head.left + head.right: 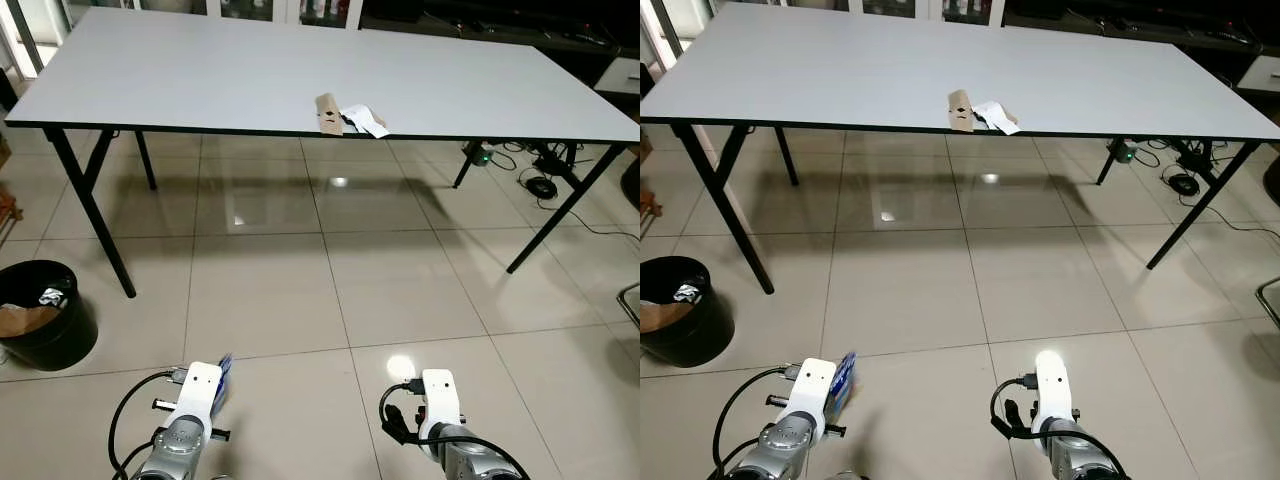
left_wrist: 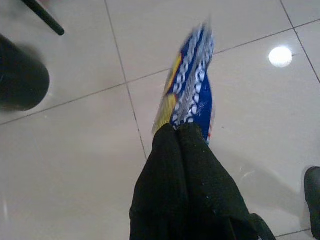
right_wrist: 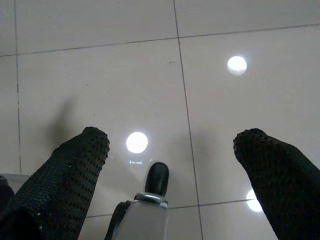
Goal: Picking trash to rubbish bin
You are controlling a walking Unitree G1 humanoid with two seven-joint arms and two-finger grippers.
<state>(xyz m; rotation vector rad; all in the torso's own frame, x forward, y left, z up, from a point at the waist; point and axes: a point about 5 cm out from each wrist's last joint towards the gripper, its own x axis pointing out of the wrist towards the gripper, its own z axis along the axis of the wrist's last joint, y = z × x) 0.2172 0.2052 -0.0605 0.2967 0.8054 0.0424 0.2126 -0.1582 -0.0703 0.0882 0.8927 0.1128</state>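
Observation:
My left gripper (image 2: 178, 129) is shut on a blue and yellow snack wrapper (image 2: 190, 85), held high over the tiled floor; the wrapper (image 1: 844, 378) sticks out beside my left wrist. A black rubbish bin (image 1: 42, 313) with brown and shiny trash inside stands on the floor to my left, by the table leg. On the grey table (image 1: 200, 70), near its front edge, lie a brown cardboard piece (image 1: 328, 113) and a crumpled white paper (image 1: 364, 119). My right gripper (image 3: 172, 150) is open above bare tiles, holding nothing.
Black folding table legs (image 1: 92, 205) stand between me and the far floor. Cables and a small device with a green light (image 1: 484, 155) lie under the table's right end. Open tiled floor (image 1: 330, 290) stretches in front of me.

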